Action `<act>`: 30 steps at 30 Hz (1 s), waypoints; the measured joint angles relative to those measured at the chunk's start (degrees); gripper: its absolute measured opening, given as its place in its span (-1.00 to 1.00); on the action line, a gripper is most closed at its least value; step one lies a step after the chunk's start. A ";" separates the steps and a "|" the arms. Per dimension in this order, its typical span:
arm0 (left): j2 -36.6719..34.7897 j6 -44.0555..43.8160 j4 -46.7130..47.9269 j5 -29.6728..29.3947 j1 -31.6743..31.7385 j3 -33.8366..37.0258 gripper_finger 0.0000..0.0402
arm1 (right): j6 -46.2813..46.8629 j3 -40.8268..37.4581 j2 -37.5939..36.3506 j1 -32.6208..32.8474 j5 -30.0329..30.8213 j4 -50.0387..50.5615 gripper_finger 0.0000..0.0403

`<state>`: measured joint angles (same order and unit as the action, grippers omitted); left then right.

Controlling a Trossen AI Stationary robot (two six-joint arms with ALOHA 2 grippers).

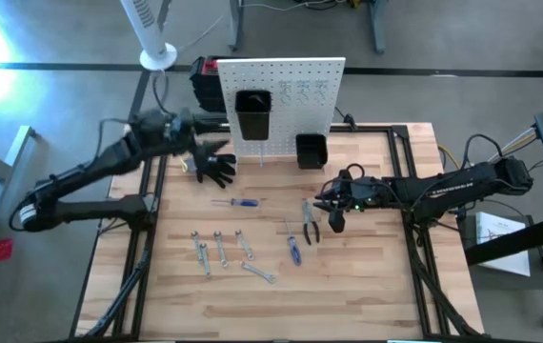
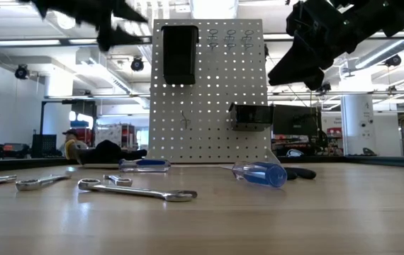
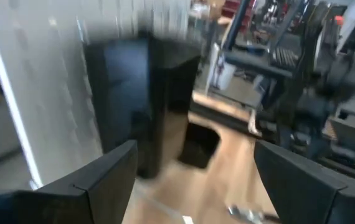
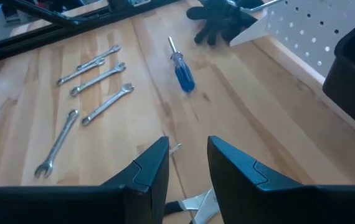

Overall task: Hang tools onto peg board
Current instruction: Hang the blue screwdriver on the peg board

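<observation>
The white peg board (image 1: pixel 286 95) stands at the table's far edge with a tall black bin (image 1: pixel 252 112) and a smaller black bin (image 1: pixel 311 150). My left gripper (image 1: pixel 207 127) is raised at the board's left side, open and empty; its wrist view (image 3: pixel 196 180) faces the tall bin (image 3: pixel 134 93). My right gripper (image 1: pixel 333 208) hovers part open and empty, well above the table near the dark-handled pliers (image 1: pixel 310 222), whose metal part (image 4: pixel 195 202) shows below the fingers. Two blue screwdrivers (image 1: pixel 234 202) (image 1: pixel 293 251) and several silver wrenches (image 1: pixel 221 248) lie flat on the table.
Black work gloves (image 1: pixel 216 167) lie on the table left of the board, under my left arm. A white fan (image 1: pixel 152 29) stands on the floor behind the table. Bare wooden tabletop (image 1: pixel 367 286) lies toward the near edge.
</observation>
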<state>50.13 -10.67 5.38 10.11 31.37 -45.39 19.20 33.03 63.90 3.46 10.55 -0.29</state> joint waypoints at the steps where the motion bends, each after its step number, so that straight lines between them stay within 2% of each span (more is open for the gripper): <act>1: -0.51 -1.32 -2.64 0.00 -0.55 3.22 0.54 | -0.04 -0.12 0.00 -0.08 0.04 0.02 -0.49; 7: -1.57 -7.42 -17.96 0.00 -2.61 17.78 0.54 | 1.16 -0.87 0.00 -0.11 0.10 0.11 -0.49; 12: -1.56 -9.94 -24.76 -0.02 -3.10 24.33 0.54 | 2.08 -1.06 0.00 -0.11 0.11 0.08 -0.49; 18: 1.39 -9.88 -25.34 -0.04 -3.21 27.75 0.54 | 4.16 -1.26 0.21 -0.11 2.95 0.06 -0.49; 24: 5.41 -9.25 -27.15 -0.10 -3.98 27.87 0.54 | 7.47 -1.48 3.50 -0.11 3.54 0.05 -0.49; 30: 6.96 -9.29 -29.94 -3.01 -8.50 27.96 0.54 | 14.06 -1.48 8.52 0.01 3.47 0.10 -0.49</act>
<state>57.09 -19.96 -24.56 7.10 22.88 -17.43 33.26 31.55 72.42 3.47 14.02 -0.19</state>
